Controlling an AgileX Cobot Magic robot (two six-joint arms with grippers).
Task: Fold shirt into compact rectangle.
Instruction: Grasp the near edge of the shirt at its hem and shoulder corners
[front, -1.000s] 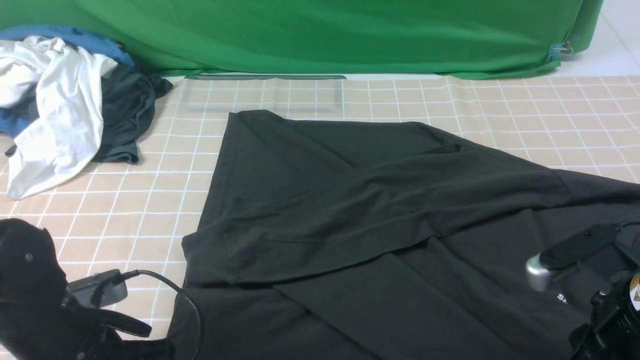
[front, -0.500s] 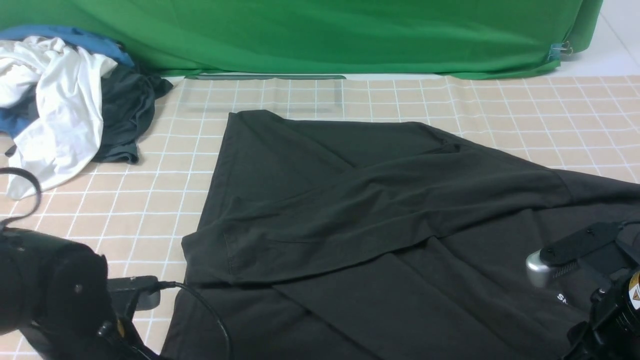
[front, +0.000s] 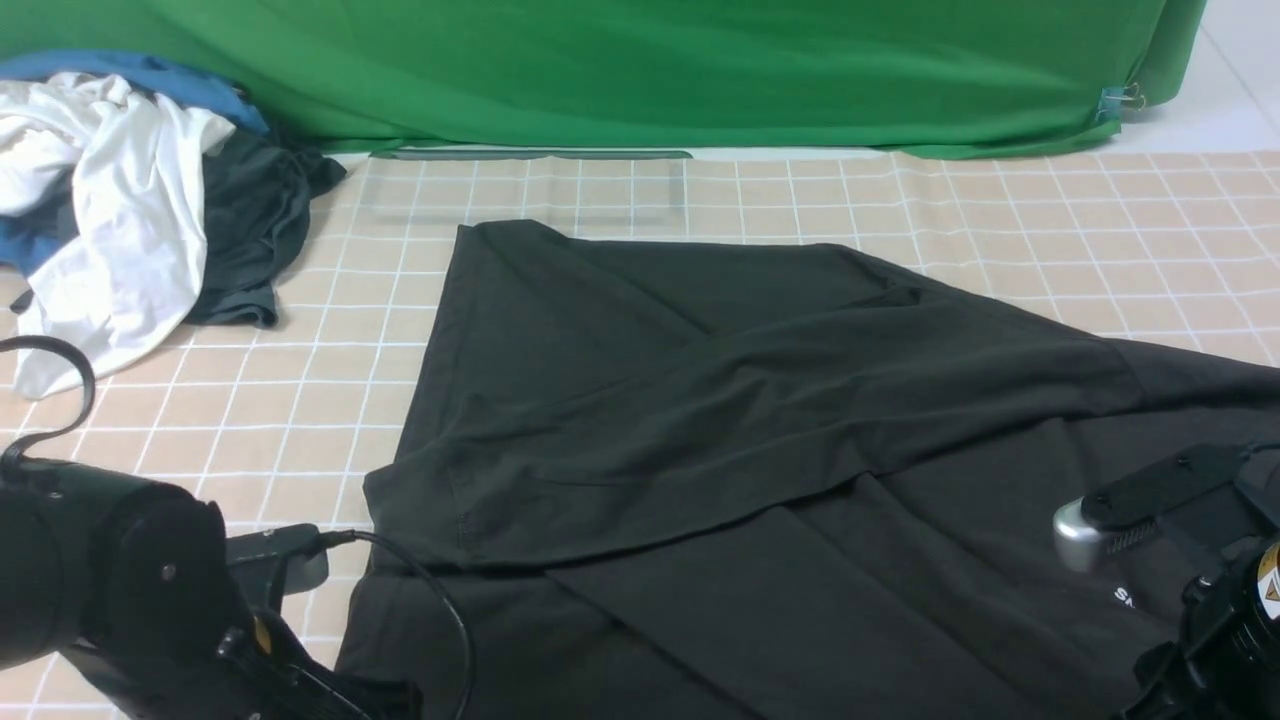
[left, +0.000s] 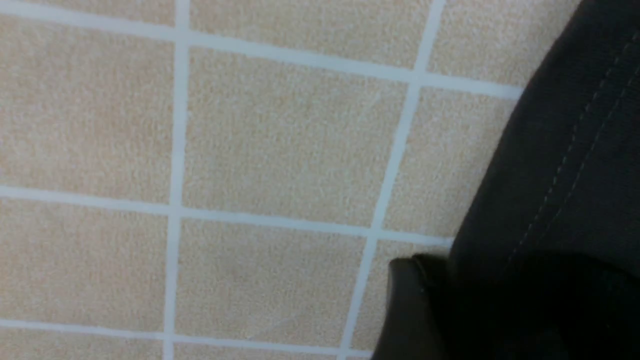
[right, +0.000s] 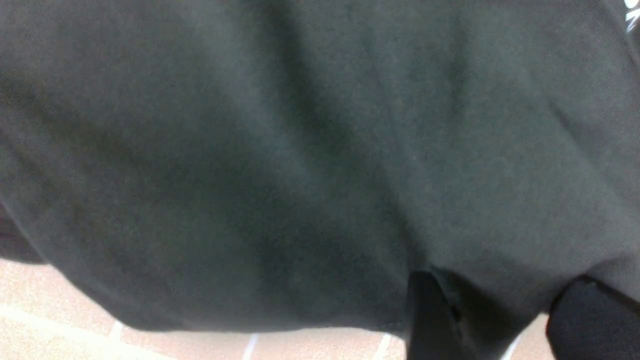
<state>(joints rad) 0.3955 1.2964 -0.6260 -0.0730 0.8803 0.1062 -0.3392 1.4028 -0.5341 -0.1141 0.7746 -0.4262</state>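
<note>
Right now the large black cotton T-shirt (front: 650, 440) lies spread and rumpled on the tan table covering with a white grid (front: 1080, 220), filling the middle and near part of the front view and running out past its right edge. One layer is turned over in a broad diagonal band across the shirt, with creases fanning out on its near side – a bit of white lettering (front: 1124, 597) shows at the shirt's near right, beside the black right arm (front: 1225, 600). The black left arm (front: 160, 590) reaches in at the shirt's near left corner. Its black left gripper (left: 500, 295) has its fingers apart at the shirt's stitched edge, one over the covering just beside it, the other dark against the cloth. The black right gripper (right: 500, 312) also has its fingers apart, with a fold of the shirt between them – whether it is pinched, I cannot tell. To the left of the shirt, well apart from it, sits a pile of a crumpled white garment (front: 140, 220), a smaller dark grey garment (front: 255, 230) and blue cloth (front: 150, 72), while smooth green fabric (front: 640, 70) hangs beyond the shirt
</note>
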